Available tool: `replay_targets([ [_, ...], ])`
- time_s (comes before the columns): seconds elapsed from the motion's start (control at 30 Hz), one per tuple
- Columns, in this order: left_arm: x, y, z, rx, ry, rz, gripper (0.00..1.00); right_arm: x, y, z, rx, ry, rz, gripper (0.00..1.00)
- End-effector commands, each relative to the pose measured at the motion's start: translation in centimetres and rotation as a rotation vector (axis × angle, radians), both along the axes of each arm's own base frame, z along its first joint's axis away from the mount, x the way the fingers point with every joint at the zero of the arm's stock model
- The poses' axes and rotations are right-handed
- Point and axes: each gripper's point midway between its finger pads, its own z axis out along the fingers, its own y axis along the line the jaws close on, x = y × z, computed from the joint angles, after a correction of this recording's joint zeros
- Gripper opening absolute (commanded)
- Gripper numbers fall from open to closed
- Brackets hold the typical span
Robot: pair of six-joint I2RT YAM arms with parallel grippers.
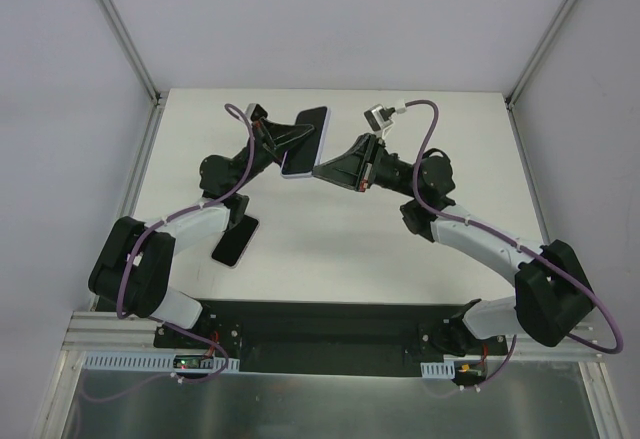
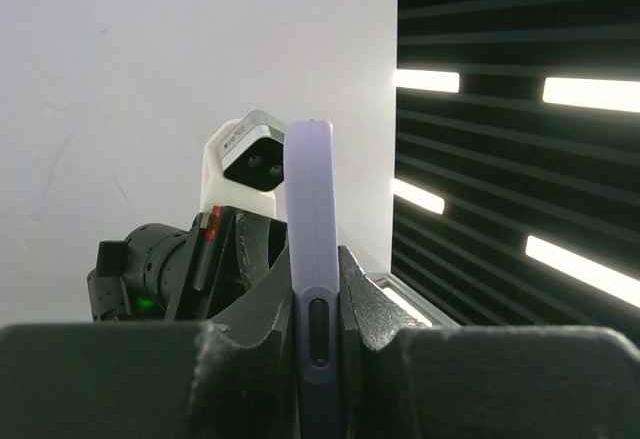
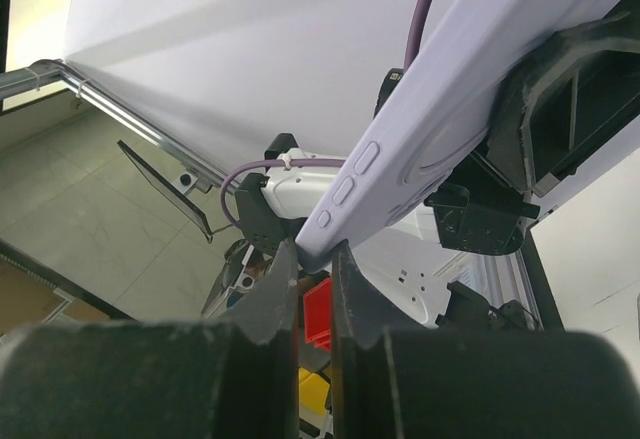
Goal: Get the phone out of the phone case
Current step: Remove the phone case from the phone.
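The phone sits in a lavender case [image 1: 306,142], dark screen up, held in the air over the far middle of the table. My left gripper [image 1: 298,137] is shut across the case's two faces; the left wrist view shows the case edge-on [image 2: 311,209], with a side button between the fingers [image 2: 375,304]. My right gripper [image 1: 319,168] is shut on the case's lower corner. In the right wrist view the case's back [image 3: 450,109] runs up to the right from my fingertips [image 3: 282,269].
A flat black phone-like slab [image 1: 235,243] lies on the white table [image 1: 340,259], partly under the left arm. Metal frame posts [image 1: 120,29] stand at the far corners. A black base plate [image 1: 330,324] runs along the near edge.
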Motion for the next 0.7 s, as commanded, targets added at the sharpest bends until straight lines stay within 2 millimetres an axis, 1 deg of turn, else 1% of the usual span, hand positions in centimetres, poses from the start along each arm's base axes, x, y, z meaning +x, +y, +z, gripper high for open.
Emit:
replay_targets([
  [0.0, -0.6, -2.0, -1.9, 0.052, 0.011, -0.032, 0.00, -7.5, -2.1, 5.9, 0.251, -0.387, 0.116, 0.01],
  [0.13, -0.7, -2.0, -1.8, 0.049, 0.005, -0.037, 0.00, -8.9, -2.4, 5.8, 0.233, -0.466, 0.161, 0.01],
  [0.2, -0.5, -2.0, -2.2, 0.048, 0.013, -0.038, 0.00, -9.7, -2.8, 5.8, 0.223, -0.510, 0.191, 0.01],
  [0.43, -0.7, -2.1, -1.5, 0.029, -0.008, -0.054, 0.00, -11.5, -3.5, 5.7, 0.198, -0.616, 0.259, 0.01],
  [0.5, -0.7, -2.1, -1.3, 0.027, -0.013, -0.056, 0.00, -11.7, -3.5, 5.5, 0.192, -0.622, 0.269, 0.01],
  [0.67, -1.0, -1.9, -0.9, 0.037, -0.039, -0.053, 0.00, -11.1, -3.4, 5.3, 0.180, -0.600, 0.264, 0.01],
])
